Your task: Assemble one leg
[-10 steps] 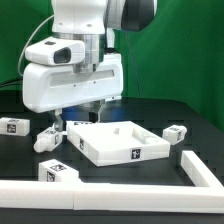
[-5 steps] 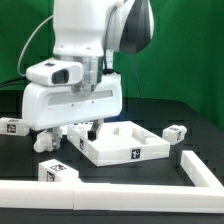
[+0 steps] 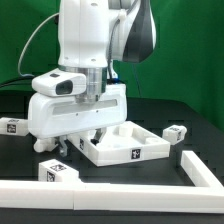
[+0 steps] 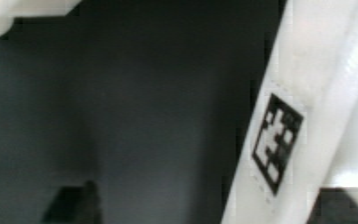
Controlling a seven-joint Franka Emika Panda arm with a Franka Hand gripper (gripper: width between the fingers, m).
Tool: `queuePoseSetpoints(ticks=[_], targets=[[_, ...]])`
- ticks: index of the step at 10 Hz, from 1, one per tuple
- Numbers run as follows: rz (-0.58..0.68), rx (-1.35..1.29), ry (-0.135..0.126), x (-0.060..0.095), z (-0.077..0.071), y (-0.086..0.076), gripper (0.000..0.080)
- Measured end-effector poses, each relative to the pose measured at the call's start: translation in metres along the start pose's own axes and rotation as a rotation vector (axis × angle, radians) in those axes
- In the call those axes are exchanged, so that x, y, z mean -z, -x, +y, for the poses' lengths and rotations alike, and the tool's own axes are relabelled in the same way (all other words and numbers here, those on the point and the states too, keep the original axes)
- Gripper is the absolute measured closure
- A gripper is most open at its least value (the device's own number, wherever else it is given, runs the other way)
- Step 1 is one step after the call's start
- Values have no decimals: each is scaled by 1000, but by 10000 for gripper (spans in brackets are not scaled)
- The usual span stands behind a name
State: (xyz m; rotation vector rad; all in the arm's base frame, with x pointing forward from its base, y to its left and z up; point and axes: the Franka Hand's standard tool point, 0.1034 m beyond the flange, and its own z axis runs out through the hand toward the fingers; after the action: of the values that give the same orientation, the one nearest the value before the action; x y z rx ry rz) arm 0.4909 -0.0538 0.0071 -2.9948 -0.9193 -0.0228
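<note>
Four legs [image 3: 12, 125] [image 3: 45, 145] [image 3: 57, 172] [image 3: 175, 132], one square white panel [image 3: 125, 150], one white rail [image 3: 120, 190] and one robot arm [image 3: 85, 50].

parts spread over the surface [image 3: 195, 115]
the panel [image 3: 135, 152] lies mid-surface; one leg [image 3: 174, 133] just beside its corner on the exterior view's right, a second leg [image 3: 47, 143] and a third leg [image 3: 14, 126] to the exterior view's left, a fourth leg [image 3: 58, 172] nearer, just behind the rail [image 3: 130, 186].

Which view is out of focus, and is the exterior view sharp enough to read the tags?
Wrist view: soft all over; the tag on the white piece is smeared, its squares barely separate. Exterior view: sharp and evenly lit; the square panel and the loose leg show crisp marker edges; no strong glare on the black table.
</note>
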Motion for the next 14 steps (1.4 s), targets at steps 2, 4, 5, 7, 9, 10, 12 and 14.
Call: queuePoseSetpoints(ticks=[2,4,5,7,9,10,12,14], targets=[[0,0,0,0,0,0,539],[0,-1,0,0,0,0,680],[-5,-35,-6,0,1,0,747],[-10,-195,-11,2,4,-10,747],[-7,-359,-14,1,-2,-34,747],[-6,-421,-25,2,4,-44,747],[-3,-385,-21,-1,3,-41,745],[-3,-385,-21,-1,3,-41,745]])
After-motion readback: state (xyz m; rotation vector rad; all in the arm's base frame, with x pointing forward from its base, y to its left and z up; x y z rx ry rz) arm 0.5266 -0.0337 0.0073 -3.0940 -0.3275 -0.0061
